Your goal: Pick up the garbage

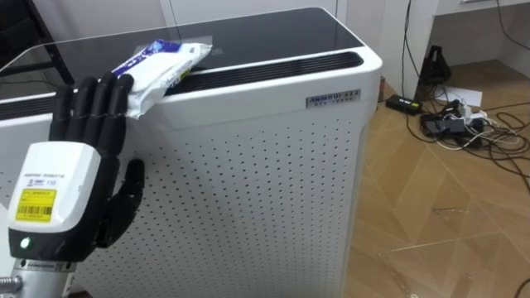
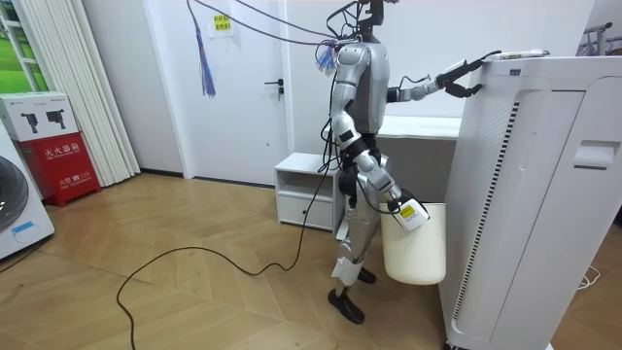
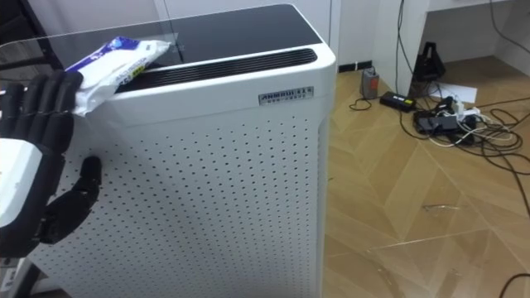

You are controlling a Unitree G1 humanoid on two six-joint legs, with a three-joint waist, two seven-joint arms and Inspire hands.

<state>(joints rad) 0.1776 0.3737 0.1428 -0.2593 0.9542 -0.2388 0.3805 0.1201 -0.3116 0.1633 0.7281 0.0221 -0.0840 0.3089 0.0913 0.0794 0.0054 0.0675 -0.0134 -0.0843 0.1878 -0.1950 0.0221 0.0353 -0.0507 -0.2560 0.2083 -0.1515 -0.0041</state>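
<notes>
- The left robot hand (image 1: 79,165) is raised in front of the perforated face of a tall white air purifier (image 1: 248,174). Its back faces the camera, its fingers are straight and held side by side pointing up, and the thumb hangs apart at the lower side.
- The garbage, a white-and-blue plastic packet (image 1: 161,64), lies on top of the air purifier, just above and beyond the fingertips (image 1: 106,89). Its near end juts over the unit's front edge right at those fingertips; whether they touch it cannot be told.
- Past the packet, further from the hand, run a long dark vent slot (image 1: 273,70) and the glossy black top panel (image 1: 257,37).
- Well off to the hand's right, on the wooden floor (image 1: 447,223), lies a tangle of cables and adapters (image 1: 455,124).
- In the room view the robot stands upright, facing the air purifier, left arm stretched up to its top edge.
- The right robot hand (image 2: 403,212) hangs low by the thigh, at the rim of a white bin (image 2: 416,251); its fingers grip that rim.
- Behind the robot stands a small white cabinet (image 2: 309,190).
</notes>
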